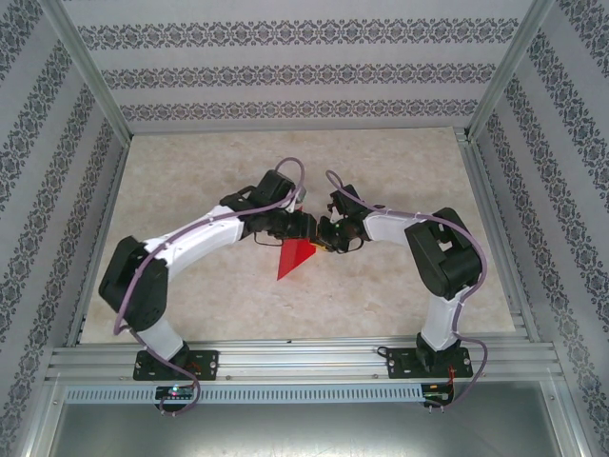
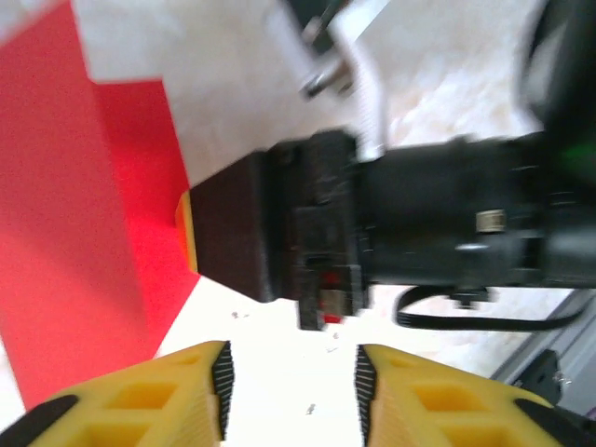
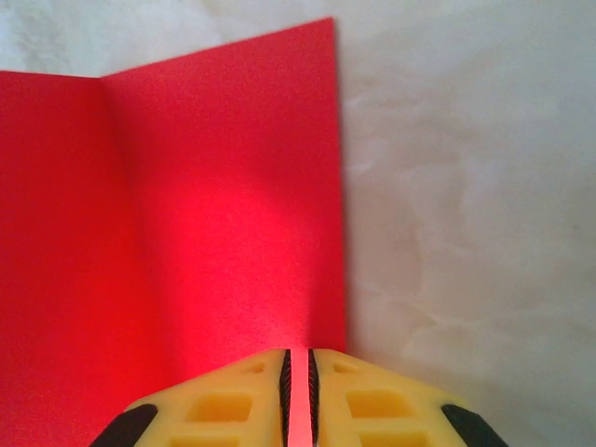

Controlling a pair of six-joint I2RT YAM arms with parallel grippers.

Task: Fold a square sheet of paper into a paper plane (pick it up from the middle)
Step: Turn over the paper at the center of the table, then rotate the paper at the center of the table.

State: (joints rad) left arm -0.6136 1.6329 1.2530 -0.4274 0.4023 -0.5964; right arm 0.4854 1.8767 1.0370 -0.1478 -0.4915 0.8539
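Progress check on the plane fold: I'd call it early-to-middle. Paper (image 3: 186, 214) isn't a flat square any more. It's got a clear crease running down it, and from above it looks like a wedge, with both pincers at the wide end and the point aimed away from them. It's way too wide to be a dart though, so my guess is the narrowing folds and the wings are all left to do.

Right pincer (image 3: 298, 372) is pressed nearly together on the paper's edge with a sliver of red showing between the fingers, so it's not pinching the paper yet. The rest of the paper spreads out ahead of it and off to its left, with bare table (image 3: 466, 186) on its right.

Left pincer (image 2: 291, 374) is spread, with nothing in the gap but table underneath. The paper sits ahead and to the left of it, not touching, and the right pincer's tip is straight ahead of it against the paper's edge.

Can't tell if the part at the right pincer is lifted off the table or lying flat.
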